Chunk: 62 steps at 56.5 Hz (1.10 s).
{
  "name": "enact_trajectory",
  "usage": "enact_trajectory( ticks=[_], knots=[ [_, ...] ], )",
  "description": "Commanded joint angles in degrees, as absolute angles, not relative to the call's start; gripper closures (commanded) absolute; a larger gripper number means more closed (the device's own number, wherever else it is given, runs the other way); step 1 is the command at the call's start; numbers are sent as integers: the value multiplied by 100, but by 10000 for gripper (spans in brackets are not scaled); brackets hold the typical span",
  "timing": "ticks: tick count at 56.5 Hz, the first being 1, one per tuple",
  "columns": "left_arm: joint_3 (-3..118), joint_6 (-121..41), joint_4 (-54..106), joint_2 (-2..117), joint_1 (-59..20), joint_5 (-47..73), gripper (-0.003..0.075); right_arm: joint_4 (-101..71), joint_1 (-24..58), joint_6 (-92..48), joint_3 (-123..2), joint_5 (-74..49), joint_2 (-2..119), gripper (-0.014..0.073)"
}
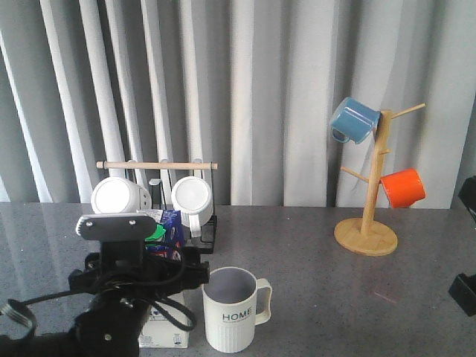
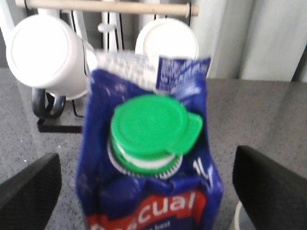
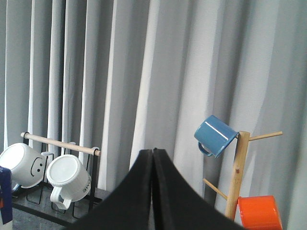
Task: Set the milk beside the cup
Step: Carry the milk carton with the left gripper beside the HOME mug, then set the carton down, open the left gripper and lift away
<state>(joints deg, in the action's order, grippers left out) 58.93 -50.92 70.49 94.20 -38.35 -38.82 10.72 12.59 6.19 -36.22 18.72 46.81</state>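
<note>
The milk (image 1: 172,236), a blue-and-white carton with a green cap (image 2: 151,127) and a red band, stands upright on the grey table, just left of the cup (image 1: 232,312). The cup is a cream ribbed mug lettered "HOME", and its handle points right. My left gripper (image 1: 140,277) is open. In the left wrist view its fingers (image 2: 29,191) stand wide on either side of the milk (image 2: 144,196), with a gap on each side. The cup's rim (image 2: 237,218) shows by the other finger. My right gripper (image 3: 153,153) is shut and empty, raised at the table's right side.
A black wire rack with a wooden bar (image 1: 156,165) holds two white mugs (image 1: 119,197) (image 1: 193,197) right behind the milk. A wooden mug tree (image 1: 368,201) at the back right carries a blue mug (image 1: 355,119) and an orange mug (image 1: 403,187).
</note>
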Motion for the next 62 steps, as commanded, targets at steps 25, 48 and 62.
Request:
enact_trajectory(
  ticks=[25, 48, 62],
  knots=[
    [6030, -5288, 6715, 6698, -3860, -3349, 729, 1094, 1233, 588, -3779, 2264, 4645, 602],
    [6365, -3690, 6481, 6661, -3860, -2676, 728, 1094, 1233, 588, -3779, 2265, 4645, 602],
    [5790, -2208, 2959, 6584, -3952, -333, 727, 1094, 1233, 588, -3779, 2265, 4645, 602]
  ],
)
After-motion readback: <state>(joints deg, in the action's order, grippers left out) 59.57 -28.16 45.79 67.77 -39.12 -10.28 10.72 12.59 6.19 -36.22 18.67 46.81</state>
